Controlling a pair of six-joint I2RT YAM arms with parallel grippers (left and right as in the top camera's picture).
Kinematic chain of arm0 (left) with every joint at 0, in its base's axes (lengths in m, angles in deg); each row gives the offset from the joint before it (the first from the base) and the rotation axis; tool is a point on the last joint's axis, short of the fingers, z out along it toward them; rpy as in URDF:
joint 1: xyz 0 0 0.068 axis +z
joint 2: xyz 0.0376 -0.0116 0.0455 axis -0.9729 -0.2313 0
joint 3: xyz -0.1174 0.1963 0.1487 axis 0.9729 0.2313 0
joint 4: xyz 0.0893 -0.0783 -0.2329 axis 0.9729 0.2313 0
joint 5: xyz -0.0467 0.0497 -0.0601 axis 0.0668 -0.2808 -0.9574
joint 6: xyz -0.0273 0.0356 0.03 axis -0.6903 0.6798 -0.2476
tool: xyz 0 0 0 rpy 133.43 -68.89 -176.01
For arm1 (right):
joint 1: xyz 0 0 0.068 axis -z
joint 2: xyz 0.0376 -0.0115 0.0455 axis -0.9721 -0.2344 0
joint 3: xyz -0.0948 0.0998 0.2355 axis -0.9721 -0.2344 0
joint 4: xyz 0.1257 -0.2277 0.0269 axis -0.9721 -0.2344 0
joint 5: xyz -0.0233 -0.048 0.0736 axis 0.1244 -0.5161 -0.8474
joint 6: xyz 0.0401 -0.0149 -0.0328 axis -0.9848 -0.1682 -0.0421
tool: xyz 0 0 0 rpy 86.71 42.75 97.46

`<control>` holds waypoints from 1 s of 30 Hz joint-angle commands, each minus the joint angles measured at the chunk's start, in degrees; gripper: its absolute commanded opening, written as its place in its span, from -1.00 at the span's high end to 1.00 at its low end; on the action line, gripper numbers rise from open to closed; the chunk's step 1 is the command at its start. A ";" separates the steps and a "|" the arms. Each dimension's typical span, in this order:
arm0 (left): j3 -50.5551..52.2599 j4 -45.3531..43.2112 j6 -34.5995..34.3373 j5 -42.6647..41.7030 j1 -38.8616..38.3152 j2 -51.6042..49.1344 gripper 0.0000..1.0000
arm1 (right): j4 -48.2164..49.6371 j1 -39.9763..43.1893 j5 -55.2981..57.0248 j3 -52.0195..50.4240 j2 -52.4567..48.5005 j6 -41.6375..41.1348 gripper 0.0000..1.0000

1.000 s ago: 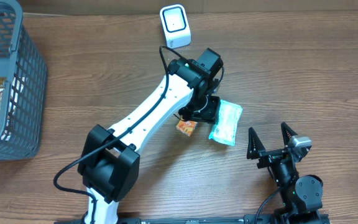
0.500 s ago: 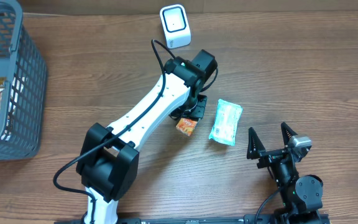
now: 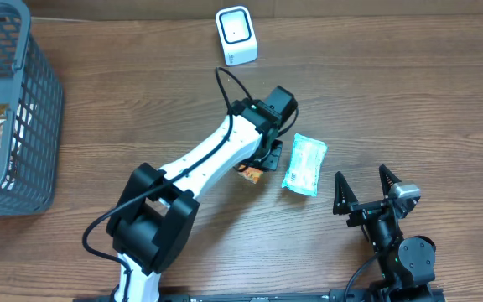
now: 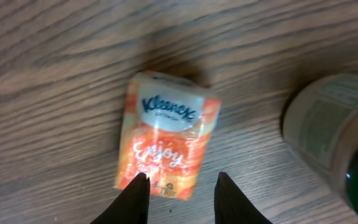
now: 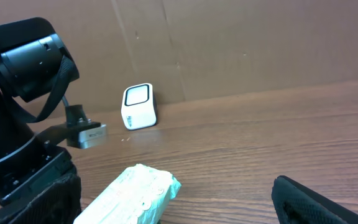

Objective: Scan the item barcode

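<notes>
Nothing is scanned yet. My left jaws are above the tissue pack (image 4: 166, 146) on the desk (image 3: 409, 84), and they do not grip it. The right jaws gape empty, and the scanner (image 3: 236, 35) waits well apart.

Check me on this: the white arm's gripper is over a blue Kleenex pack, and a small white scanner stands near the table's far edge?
Not quite. The Kleenex pack is orange, not blue; the left wrist view shows it plainly. The rest holds: the left gripper is over it, and the white scanner stands near the far edge of the table.
</notes>
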 commanded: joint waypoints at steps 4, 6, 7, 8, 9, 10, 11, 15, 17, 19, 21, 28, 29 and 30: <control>2.10 -0.92 2.40 8.92 -1.79 -0.11 0.46 | 0.31 0.26 0.55 -0.61 0.42 0.22 -1.00; 2.93 -1.55 2.40 9.16 -1.84 -0.11 0.46 | 0.31 0.26 0.55 -0.61 0.42 0.22 -1.00; 3.30 -1.84 2.40 8.85 -1.84 -0.11 0.46 | 0.31 0.26 0.55 -0.61 0.42 0.22 -1.00; 3.72 -2.12 2.40 8.59 -1.84 -0.11 0.46 | 0.31 0.26 0.57 -0.61 0.42 0.22 -1.00; 4.04 -2.38 2.43 8.68 -1.84 -0.11 0.45 | 0.31 0.26 0.55 -0.61 0.42 0.22 -1.00; 4.37 -2.71 2.47 9.18 -1.84 -0.13 0.44 | 0.31 0.26 0.55 -0.61 0.42 0.22 -1.00; 4.55 -2.86 2.45 10.25 -1.84 -0.13 0.44 | 0.31 0.26 0.55 -0.61 0.42 0.22 -1.00; 4.55 -3.56 2.45 12.57 -1.57 -0.13 0.44 | 0.31 0.26 0.55 -0.61 0.42 0.22 -1.00; 4.55 -3.74 2.34 12.46 -1.46 -0.13 0.46 | 0.31 0.26 0.55 -0.61 0.42 0.22 -1.00; 4.55 -3.72 2.23 12.48 -1.46 -0.13 0.46 | 0.31 0.26 0.55 -0.61 0.42 0.22 -1.00; 4.55 -3.69 2.25 11.76 -1.46 -0.13 0.46 | 0.31 0.26 0.55 -0.61 0.42 0.22 -1.00; 4.70 -3.91 2.25 0.42 -1.46 -0.13 0.50 | 0.31 0.26 0.55 -0.61 0.42 0.22 -1.00; 4.96 -4.22 2.25 -0.15 -1.55 -0.13 0.50 | 0.31 0.26 0.55 -0.61 0.42 0.22 -1.00; 5.29 -4.66 2.25 -0.57 -1.66 -0.13 0.51 | 0.31 0.26 0.57 -0.61 0.42 0.22 -1.00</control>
